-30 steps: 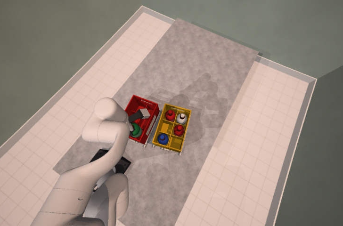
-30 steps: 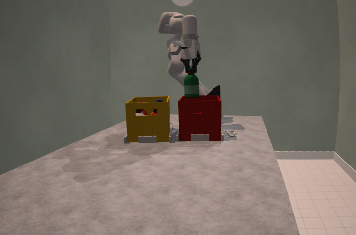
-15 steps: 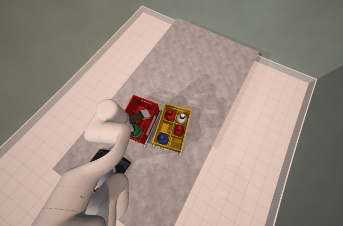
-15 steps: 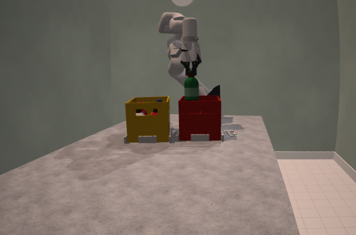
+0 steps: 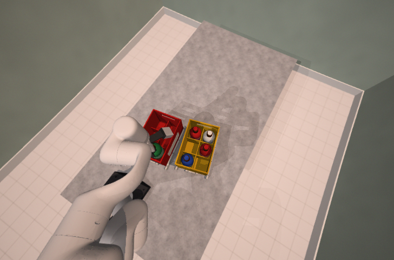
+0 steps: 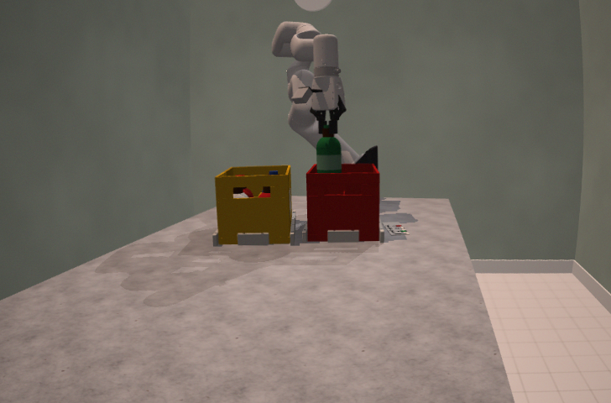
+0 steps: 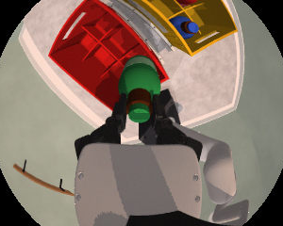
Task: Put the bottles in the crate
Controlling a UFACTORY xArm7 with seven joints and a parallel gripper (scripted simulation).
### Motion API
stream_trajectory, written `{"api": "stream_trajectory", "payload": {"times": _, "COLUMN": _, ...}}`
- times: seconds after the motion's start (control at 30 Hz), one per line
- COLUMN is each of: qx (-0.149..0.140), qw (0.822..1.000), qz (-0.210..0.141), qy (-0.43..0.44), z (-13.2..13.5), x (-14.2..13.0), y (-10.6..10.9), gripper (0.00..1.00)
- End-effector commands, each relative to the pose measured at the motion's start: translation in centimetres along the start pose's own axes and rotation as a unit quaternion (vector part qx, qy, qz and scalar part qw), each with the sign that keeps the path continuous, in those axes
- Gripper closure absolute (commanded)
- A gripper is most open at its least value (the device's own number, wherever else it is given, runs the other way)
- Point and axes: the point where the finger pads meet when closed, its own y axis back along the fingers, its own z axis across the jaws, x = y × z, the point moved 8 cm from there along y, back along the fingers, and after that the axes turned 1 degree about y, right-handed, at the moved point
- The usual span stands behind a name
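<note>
Brightness: even, moderate, soft; walls dull green-grey.
Shadows: the arm's broad, soft shadow falls across the table (image 5: 234, 76), away from the robot's base; faint crate-handle light patches inside it.
Glare: none.
Sharpness: top and exterior views slightly soft.
Wrist view: circular fisheye, black corners, strong bending at edges.
</note>
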Motion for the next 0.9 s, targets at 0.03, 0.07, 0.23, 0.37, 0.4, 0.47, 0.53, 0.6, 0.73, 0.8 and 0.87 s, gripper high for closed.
{"api": "stream_trajectory", "payload": {"times": 0.03, "qx": 0.002, "qw": 1.0, "qz": 0.001, "qy": 0.0, "z": -0.1, "x": 0.0, "y": -0.4, "gripper": 1.0}}
{"api": "stream_trajectory", "payload": {"times": 0.07, "qx": 0.002, "qw": 1.0, "qz": 0.001, "qy": 0.0, "z": -0.1, "x": 0.0, "y": -0.5, "gripper": 1.0}}
{"api": "stream_trajectory", "payload": {"times": 0.23, "qx": 0.002, "qw": 1.0, "qz": 0.001, "qy": 0.0, "z": -0.1, "x": 0.0, "y": -1.0, "gripper": 1.0}}
{"api": "stream_trajectory", "payload": {"times": 0.37, "qx": 0.002, "qw": 1.0, "qz": 0.001, "qy": 0.0, "z": -0.1, "x": 0.0, "y": -1.2, "gripper": 1.0}}
{"api": "stream_trajectory", "payload": {"times": 0.4, "qx": 0.002, "qw": 1.0, "qz": 0.001, "qy": 0.0, "z": -0.1, "x": 0.0, "y": -1.3, "gripper": 1.0}}
{"api": "stream_trajectory", "payload": {"times": 0.47, "qx": 0.002, "qw": 1.0, "qz": 0.001, "qy": 0.0, "z": -0.1, "x": 0.0, "y": -1.5, "gripper": 1.0}}
{"api": "stream_trajectory", "payload": {"times": 0.53, "qx": 0.002, "qw": 1.0, "qz": 0.001, "qy": 0.0, "z": -0.1, "x": 0.0, "y": -1.7, "gripper": 1.0}}
{"api": "stream_trajectory", "payload": {"times": 0.6, "qx": 0.002, "qw": 1.0, "qz": 0.001, "qy": 0.0, "z": -0.1, "x": 0.0, "y": -1.9, "gripper": 1.0}}
{"api": "stream_trajectory", "payload": {"times": 0.73, "qx": 0.002, "qw": 1.0, "qz": 0.001, "qy": 0.0, "z": -0.1, "x": 0.0, "y": -2.3, "gripper": 1.0}}
{"api": "stream_trajectory", "payload": {"times": 0.8, "qx": 0.002, "qw": 1.0, "qz": 0.001, "qy": 0.0, "z": -0.1, "x": 0.0, "y": -2.5, "gripper": 1.0}}
{"api": "stream_trajectory", "payload": {"times": 0.87, "qx": 0.002, "qw": 1.0, "qz": 0.001, "qy": 0.0, "z": -0.1, "x": 0.0, "y": -2.7, "gripper": 1.0}}
